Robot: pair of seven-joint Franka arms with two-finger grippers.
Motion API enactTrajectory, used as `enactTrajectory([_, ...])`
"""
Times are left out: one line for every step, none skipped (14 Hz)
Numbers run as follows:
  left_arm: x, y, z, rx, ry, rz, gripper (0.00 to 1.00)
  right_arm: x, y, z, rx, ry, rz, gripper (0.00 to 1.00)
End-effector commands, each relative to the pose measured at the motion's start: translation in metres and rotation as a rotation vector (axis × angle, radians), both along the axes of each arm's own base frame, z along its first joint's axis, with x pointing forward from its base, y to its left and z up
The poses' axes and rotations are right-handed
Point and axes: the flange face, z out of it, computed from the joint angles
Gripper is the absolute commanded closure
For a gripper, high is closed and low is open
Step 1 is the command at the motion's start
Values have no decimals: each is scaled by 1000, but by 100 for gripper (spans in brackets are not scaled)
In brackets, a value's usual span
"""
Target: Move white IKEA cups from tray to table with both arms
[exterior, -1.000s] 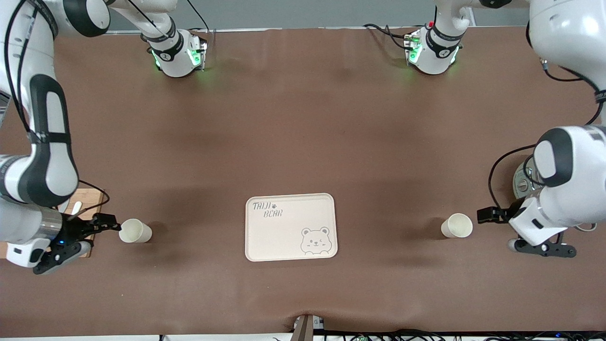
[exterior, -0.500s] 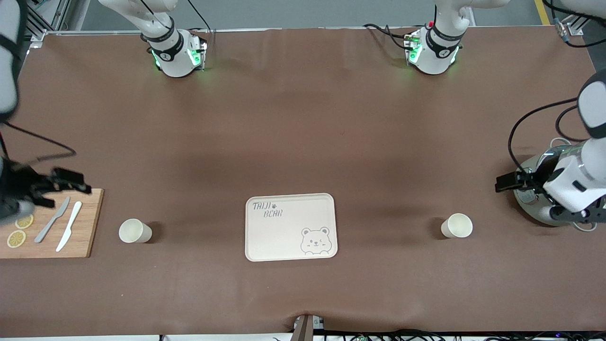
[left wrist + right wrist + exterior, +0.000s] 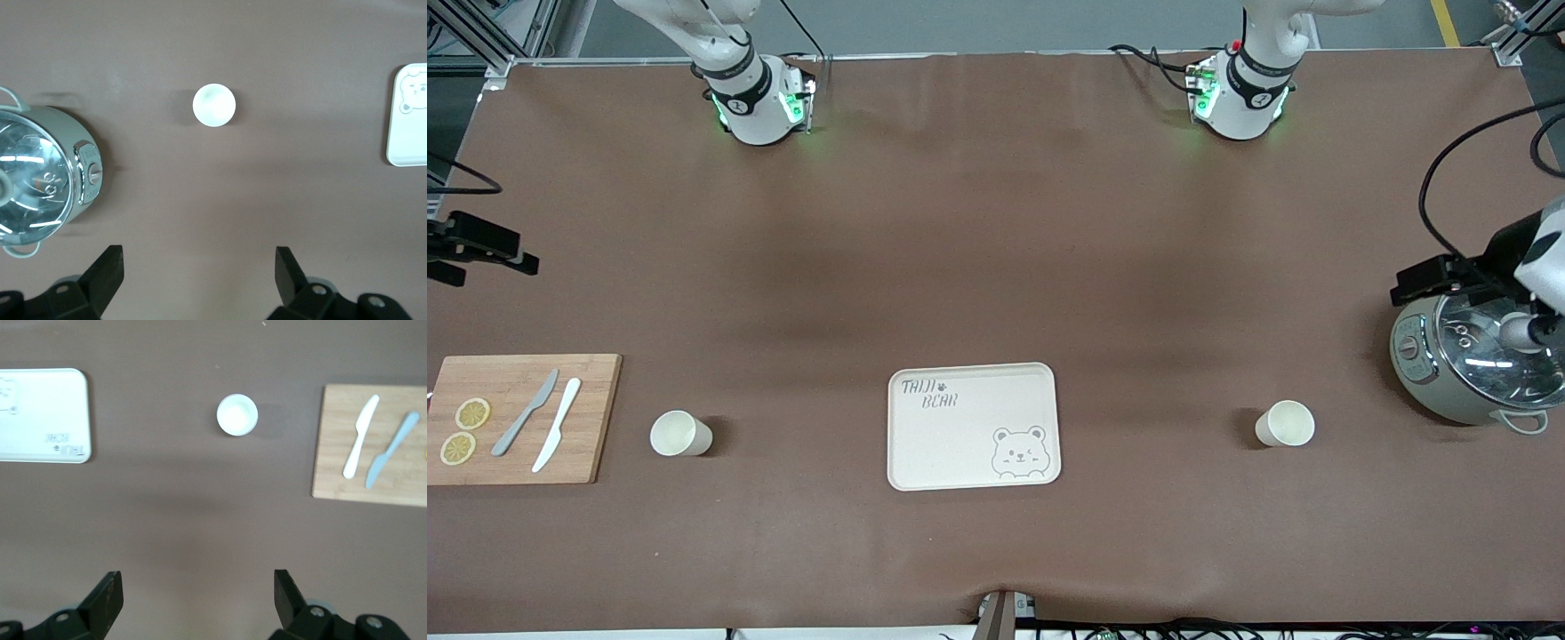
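Observation:
Two white IKEA cups stand upright on the brown table, one beside the cutting board at the right arm's end, one near the pot at the left arm's end. My right gripper is open and empty, high over the table edge at its end; its wrist view shows its cup well below, between the open fingers. My left gripper is open and empty, up over the pot's edge; its wrist view shows the other cup far below.
A cream tray with a bear drawing lies midway between the cups. A wooden cutting board holds two knives and lemon slices. A grey-green pot with a glass lid stands at the left arm's end.
Both grippers have risen and drawn away from the cups, toward the table's ends and the robots' bases. The cups and tray have not moved.

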Motion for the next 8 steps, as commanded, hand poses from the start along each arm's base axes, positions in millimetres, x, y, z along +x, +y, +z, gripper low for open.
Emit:
enactTrajectory([-20,-2,19,14,0,5,0,-40,13,-13,-59,-12,-25,0])
enactTrajectory([-24,-2,27,12,-6,3,0,-46,9,-6,-60,-16,-35,0])
enactTrajectory([-29,-1,34,14,-12,3,0,-55,3,7,-63,-34,-49,0])
enactTrajectory([-33,1,41,34,-23,4,0,-63,-5,16,-64,-41,-67,0])
enactTrajectory([-36,2,46,47,-32,4,0,-66,-10,22,-62,-50,-77,0])
enactTrajectory([-37,2,48,48,-37,6,0,-67,-14,25,-63,-58,-85,0])
enactTrajectory([-37,3,49,53,-42,8,0,-66,-17,31,-65,-71,-90,0])
enactTrajectory([-39,4,56,57,-63,9,0,-64,-17,35,-64,-81,-90,0])
